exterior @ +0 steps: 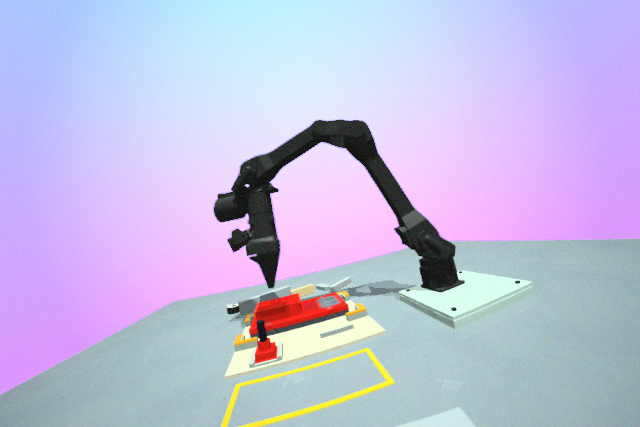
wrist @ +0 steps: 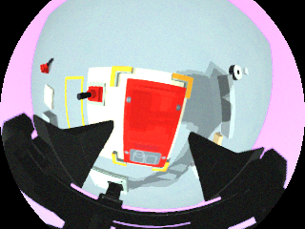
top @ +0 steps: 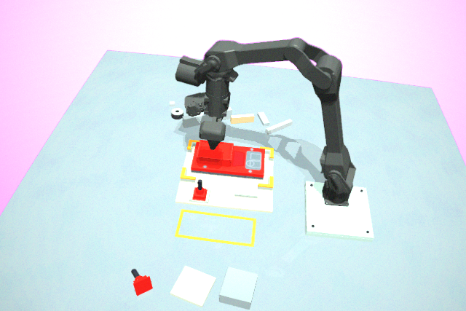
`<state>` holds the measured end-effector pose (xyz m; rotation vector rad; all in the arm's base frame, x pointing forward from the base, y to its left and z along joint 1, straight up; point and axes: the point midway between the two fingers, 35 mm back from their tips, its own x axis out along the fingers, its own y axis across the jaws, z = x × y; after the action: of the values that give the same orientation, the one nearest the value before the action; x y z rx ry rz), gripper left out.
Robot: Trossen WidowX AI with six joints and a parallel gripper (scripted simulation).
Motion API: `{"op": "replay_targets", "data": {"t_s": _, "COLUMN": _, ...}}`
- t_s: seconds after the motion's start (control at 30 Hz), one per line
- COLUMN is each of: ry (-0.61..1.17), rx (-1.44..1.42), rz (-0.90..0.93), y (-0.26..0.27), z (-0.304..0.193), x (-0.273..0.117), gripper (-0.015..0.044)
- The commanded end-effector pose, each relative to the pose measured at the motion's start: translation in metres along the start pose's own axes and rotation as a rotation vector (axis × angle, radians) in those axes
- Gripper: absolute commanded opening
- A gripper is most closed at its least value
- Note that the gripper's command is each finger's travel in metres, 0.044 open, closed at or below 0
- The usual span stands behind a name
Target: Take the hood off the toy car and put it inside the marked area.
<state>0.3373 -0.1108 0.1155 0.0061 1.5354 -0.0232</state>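
Note:
The red toy car [top: 240,171] [exterior: 312,314] lies on a cream board [top: 222,202] [exterior: 305,345] between yellow corner brackets. Its hood [top: 222,156] [exterior: 279,306] [wrist: 152,110], a raised red block, sits on the end away from the arm's base. My gripper [top: 213,148] [exterior: 270,286] [wrist: 152,130] points down above the hood, open and empty. In the exterior view a gap shows between fingertips and hood. In the wrist view the fingers stand on either side of the car. The marked area, a yellow outline [top: 218,215] [exterior: 302,367] [wrist: 74,77], lies in front of the board.
A red piece with a black handle [top: 199,194] [exterior: 266,351] [wrist: 96,93] stands on the board's front left. Another [top: 142,285] [wrist: 44,68] lies front left. A cream tile [top: 193,285] and grey block [top: 238,288] lie in front. Behind are a black-and-white ring [top: 176,113] and loose bars.

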Motion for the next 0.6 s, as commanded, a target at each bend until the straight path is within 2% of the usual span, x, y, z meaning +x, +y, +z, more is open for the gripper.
{"op": "replay_targets", "data": {"t_s": 0.0, "ry": 0.009, "rx": 0.004, "rz": 0.0, "y": 0.0, "z": -0.002, "x": 0.006, "gripper": 0.044}}
{"op": "replay_targets", "data": {"t_s": 0.57, "ry": 0.009, "rx": 0.004, "rz": 0.0, "y": 0.0, "z": -0.002, "x": 0.02, "gripper": 0.044}}
